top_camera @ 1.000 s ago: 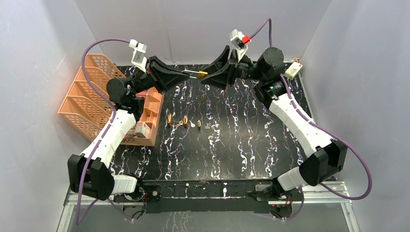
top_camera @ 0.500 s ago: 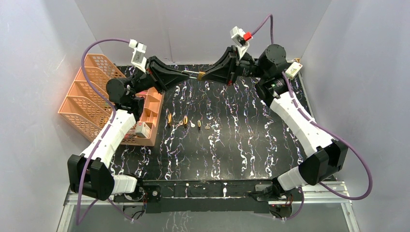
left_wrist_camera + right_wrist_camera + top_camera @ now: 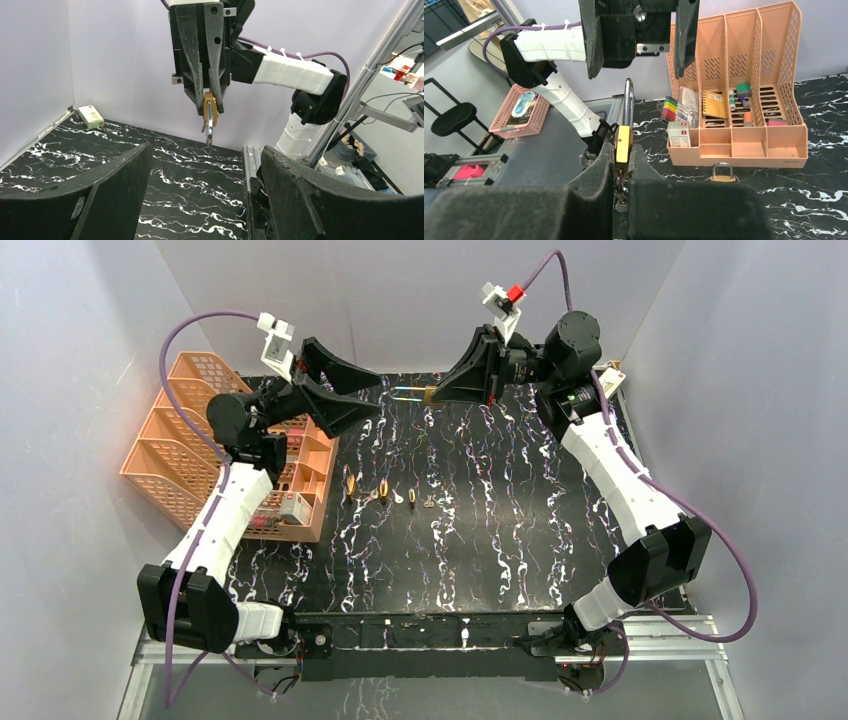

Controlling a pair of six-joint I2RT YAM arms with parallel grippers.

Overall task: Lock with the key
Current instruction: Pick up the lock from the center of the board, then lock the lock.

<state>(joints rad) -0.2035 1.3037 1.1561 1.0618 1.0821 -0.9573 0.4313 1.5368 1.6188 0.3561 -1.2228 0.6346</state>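
A brass padlock hangs in the air over the back of the mat, my right gripper shut on its body. Its steel shackle points at the left gripper, which stands open a short way off and touches nothing. In the right wrist view the padlock's body sits pinched between the pads, and a small key on a ring dangles below it in the shadow. In the left wrist view the padlock hangs ahead of my open left gripper.
An orange desk organizer with pens and small boxes stands at the left edge. Several small padlocks and a loose key lie mid-mat. A white box sits at the back right corner. Grey walls enclose the mat.
The right gripper closed on the padlock's body. The left gripper, which held the shackle, opened and drew back left. The right arm pulled the padlock slightly right.
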